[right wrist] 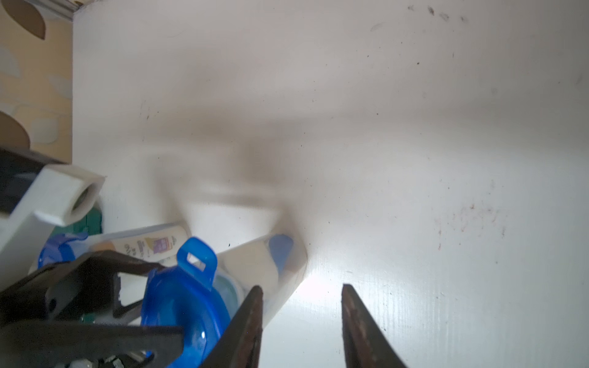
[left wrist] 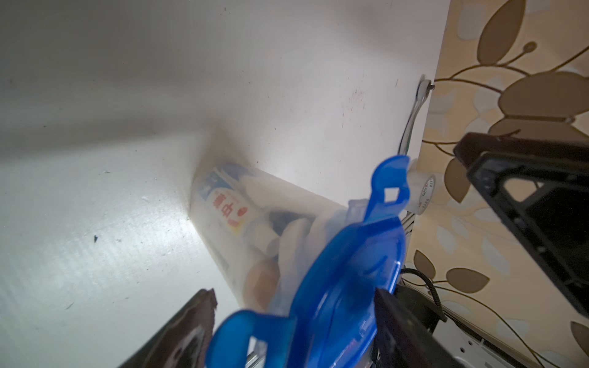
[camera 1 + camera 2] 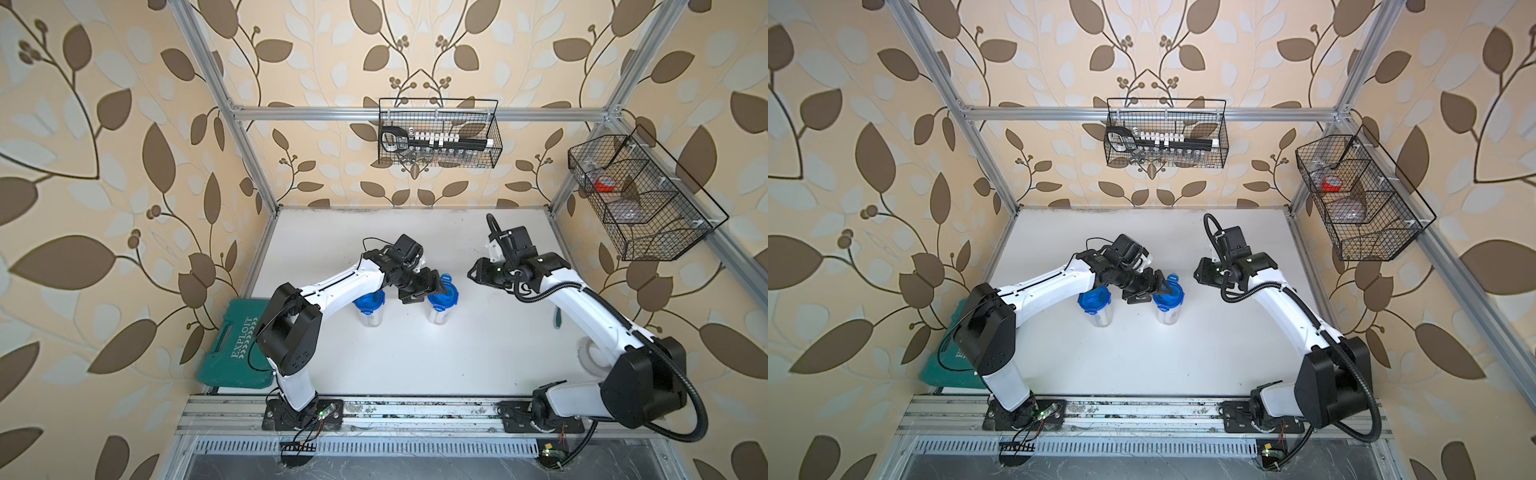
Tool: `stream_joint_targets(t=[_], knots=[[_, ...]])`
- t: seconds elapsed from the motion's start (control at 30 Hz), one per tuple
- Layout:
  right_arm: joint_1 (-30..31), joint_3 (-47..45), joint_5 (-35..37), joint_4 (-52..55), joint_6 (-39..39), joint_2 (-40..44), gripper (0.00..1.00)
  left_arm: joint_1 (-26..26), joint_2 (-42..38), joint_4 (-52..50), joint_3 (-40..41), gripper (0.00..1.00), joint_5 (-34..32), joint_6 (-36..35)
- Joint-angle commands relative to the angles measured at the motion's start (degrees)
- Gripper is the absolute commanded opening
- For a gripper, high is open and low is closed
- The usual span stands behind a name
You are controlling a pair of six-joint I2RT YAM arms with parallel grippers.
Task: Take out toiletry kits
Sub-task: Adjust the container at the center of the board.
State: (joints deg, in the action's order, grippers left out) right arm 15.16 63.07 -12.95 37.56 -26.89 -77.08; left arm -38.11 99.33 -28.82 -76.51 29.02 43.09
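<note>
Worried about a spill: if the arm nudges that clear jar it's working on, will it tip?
Probably: the jar stands tall and narrow on the smooth table. Its contents look small and light. Its blue lid is on.

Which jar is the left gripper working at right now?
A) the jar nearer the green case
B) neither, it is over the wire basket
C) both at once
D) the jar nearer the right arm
D: in a top view the left gripper sits at the blue lid of the jar nearer the right arm, while the other jar stands apart, lid on.
</note>
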Motion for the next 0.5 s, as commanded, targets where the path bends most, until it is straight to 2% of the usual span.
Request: stream_joint_targets(t=[0.0,0.03,0.1,0.17,0.27,0.47], knots=[[-1.9,-5.6,-10.7,-1.1,0.1,5.0,0.36,2.2,-3.4,-3.4,0.1,0.8,-0.8,-3.4],[-2.3,-8.0,-14.7,-3.8,-1.1,6.9,0.36,2.8,-2.8,-4.1,-0.7,0.8,-0.3,-4.6],[-2.1,-10.1,-16.9,-4.9,-2.7,8.7,0.35,3.4,-1.4,-6.5,-2.8,0.8,0.9,-7.0],[-1.2,-10.1,-13.3,-1.5,-2.6,8.8,0.36,3.5,-0.1,-8.1,-4.9,0.8,2.3,-9.2],[0.0,-9.2,-5.8,1.7,-2.1,7.4,0.43,3.5,0.6,-8.0,-5.9,0.8,4.8,-10.8],[3.3,-1.9,0.4,2.0,-1.8,-2.7,0.4,3.4,0.7,-7.3,-6.0,0.83,6.1,-11.9]])
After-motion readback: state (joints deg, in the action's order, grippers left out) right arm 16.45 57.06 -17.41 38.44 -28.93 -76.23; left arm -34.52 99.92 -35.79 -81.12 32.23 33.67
